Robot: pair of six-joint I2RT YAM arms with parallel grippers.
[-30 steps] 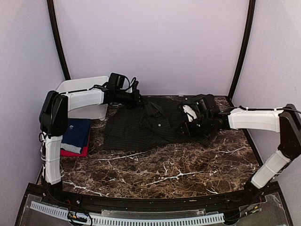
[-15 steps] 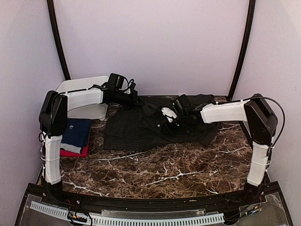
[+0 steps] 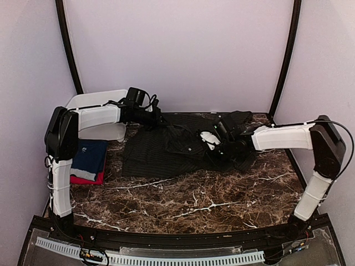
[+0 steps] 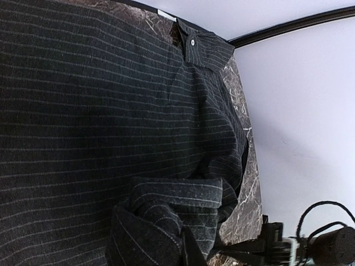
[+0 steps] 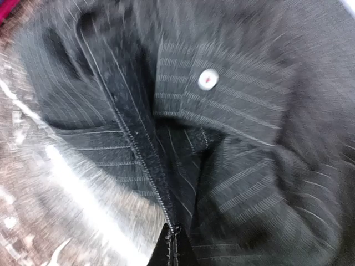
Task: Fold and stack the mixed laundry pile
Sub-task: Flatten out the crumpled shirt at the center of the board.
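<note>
The dark pinstriped shirt (image 3: 166, 152) lies spread across the back of the marble table (image 3: 194, 205). My left gripper (image 3: 155, 119) is at its back left corner, shut with a folded bunch of the shirt (image 4: 166, 205) wrapped at its tip (image 4: 188, 252). My right gripper (image 3: 215, 147) is low on the shirt's right half, shut on the stitched front edge (image 5: 138, 144) just below a white button (image 5: 206, 80). A folded navy T-shirt (image 3: 90, 156) rests on a red T-shirt (image 3: 83, 179) at the table's left edge.
A white plastic bin (image 3: 102, 105) stands at the back left, behind the left forearm. Black frame posts (image 3: 285, 55) rise at both back corners against the wall. Bare marble shows in front of the shirt.
The right gripper swung left over the shirt, drew back a little to the right and closed on the cloth. The left arm has barely shifted.
</note>
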